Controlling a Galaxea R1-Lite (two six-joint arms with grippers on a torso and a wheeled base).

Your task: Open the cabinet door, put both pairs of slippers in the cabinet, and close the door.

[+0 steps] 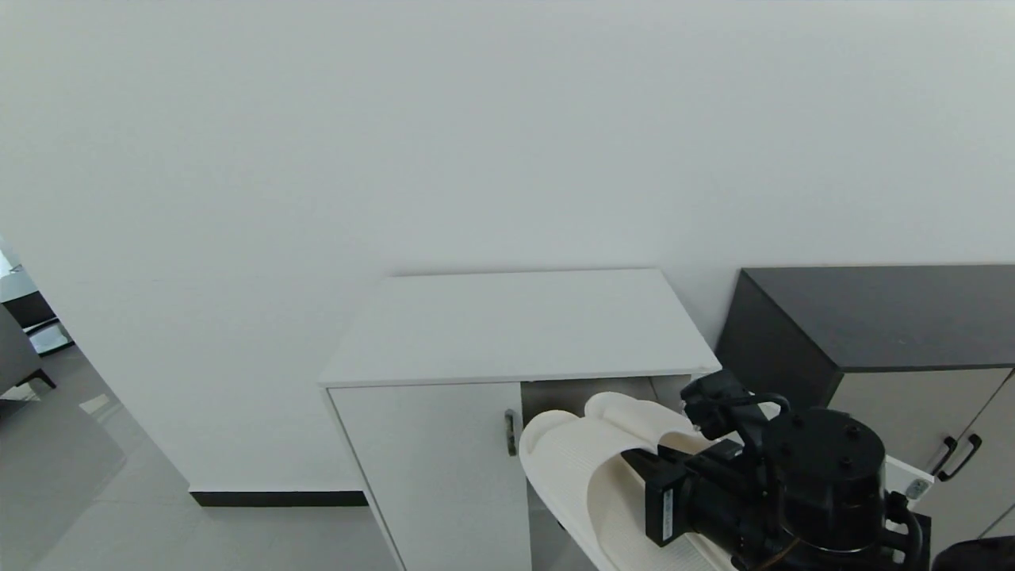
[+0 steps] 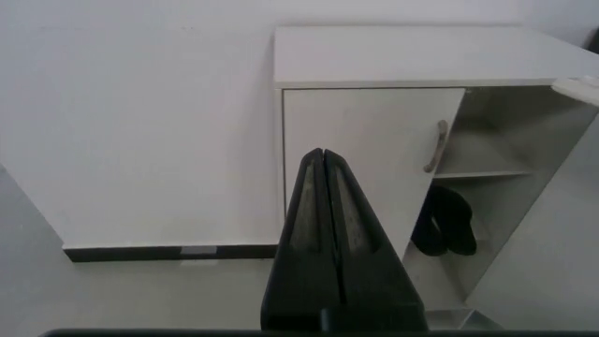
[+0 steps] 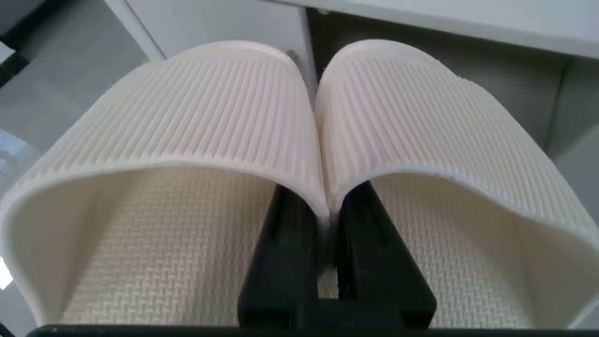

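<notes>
A white cabinet (image 1: 515, 325) stands against the wall, its left door (image 1: 432, 468) closed and its right side open. In the head view my right gripper holds a pair of white ribbed slippers (image 1: 579, 460) just in front of the opening, toes toward the cabinet. The right gripper (image 3: 326, 211) is shut on the touching inner edges of the two white slippers (image 3: 215, 122). A pair of black slippers (image 2: 447, 225) stands inside the cabinet (image 2: 402, 56), below a shelf. My left gripper (image 2: 324, 161) is shut with nothing in it, held back from the closed door.
The opened right door (image 1: 904, 476) swings out beside my right arm. A dark-topped cabinet (image 1: 872, 317) with black handles stands right of the white one. Grey floor lies open to the left, with a dark chair (image 1: 20, 357) at the far left edge.
</notes>
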